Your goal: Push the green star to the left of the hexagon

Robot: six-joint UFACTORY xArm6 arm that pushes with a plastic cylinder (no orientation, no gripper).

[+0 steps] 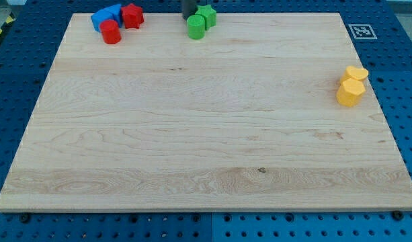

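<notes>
1. I can read no words, numbers or brand names anywhere.
2. The only sign is a black-and-white square marker — probably a fiducial tag — on the blue surface just right of the wooden board's top right corner.

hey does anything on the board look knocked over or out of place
Nothing stands out. The green star and green cylinder sit upright by my tip; red, blue and yellow blocks sit near the board's edges.
</notes>
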